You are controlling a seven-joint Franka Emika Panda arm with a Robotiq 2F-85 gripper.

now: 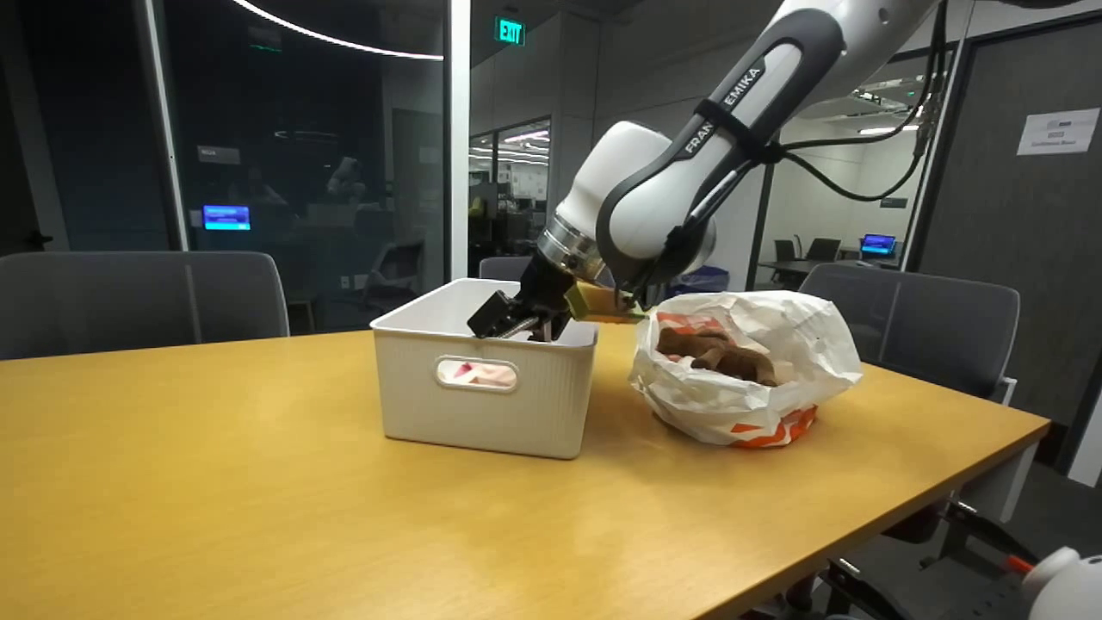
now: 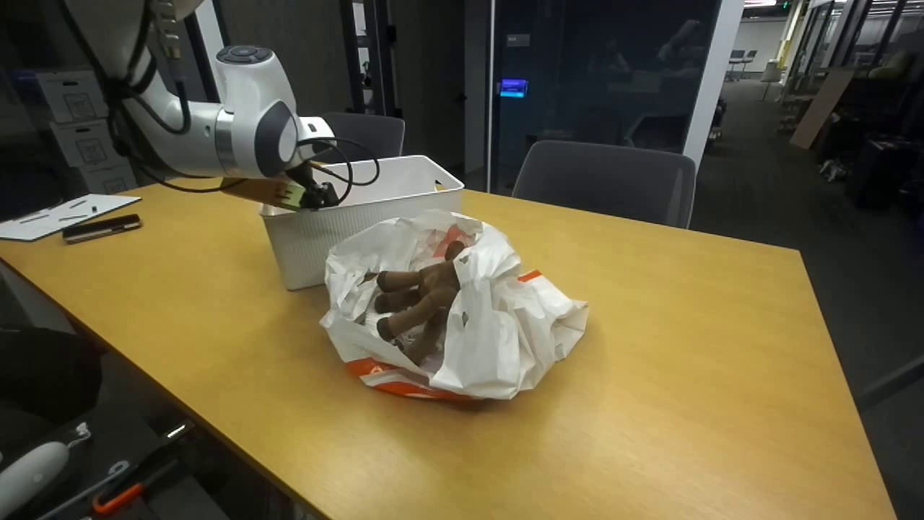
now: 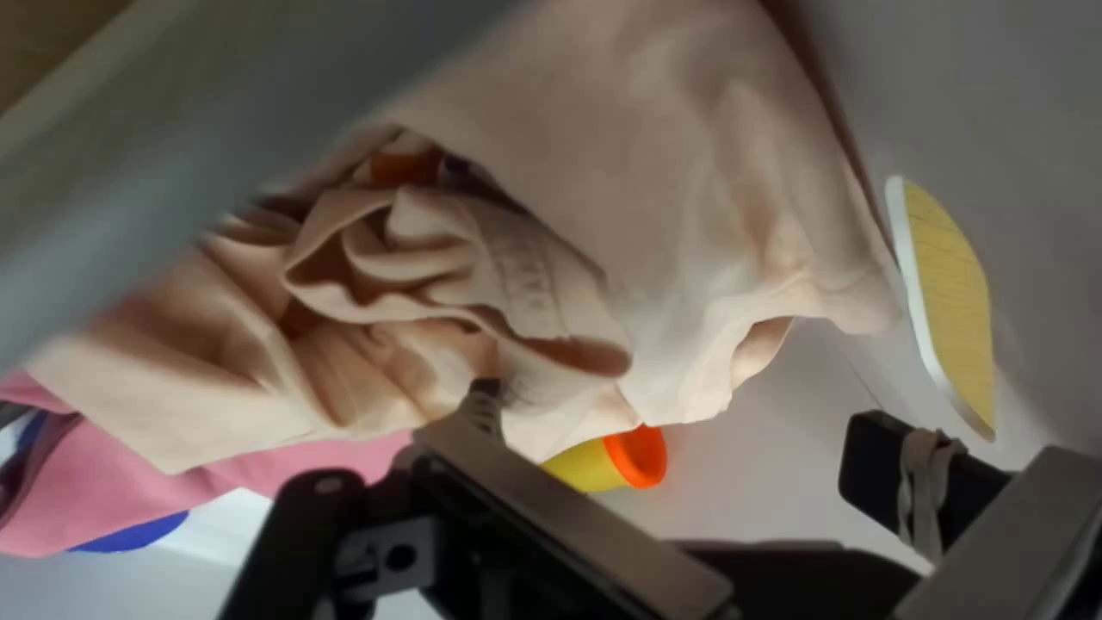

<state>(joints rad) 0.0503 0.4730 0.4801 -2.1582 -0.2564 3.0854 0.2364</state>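
Note:
My gripper [image 3: 673,420] is open, with its fingers wide apart, inside the top of a white bin [image 1: 482,413]. It also shows in both exterior views, low at the bin's rim [image 1: 516,320] [image 2: 320,196]. A crumpled beige cloth [image 3: 689,215] fills much of the wrist view. One fingertip is at the cloth's edge; I cannot tell whether it touches. The other finger is beside the bin's wall, apart from the cloth. A yellow tube-like thing with an orange rim [image 3: 637,456] lies partly under the cloth between the fingers. A pink cloth [image 3: 301,461] and something blue [image 3: 129,534] lie beside it.
A white plastic bag [image 2: 498,325] with a brown limbed soft toy [image 2: 426,289] in it stands next to the bin on the wooden table [image 1: 258,499]. A paper sheet [image 2: 43,222] and a dark eraser-like block [image 2: 102,227] lie near an edge. Chairs [image 2: 606,180] surround the table.

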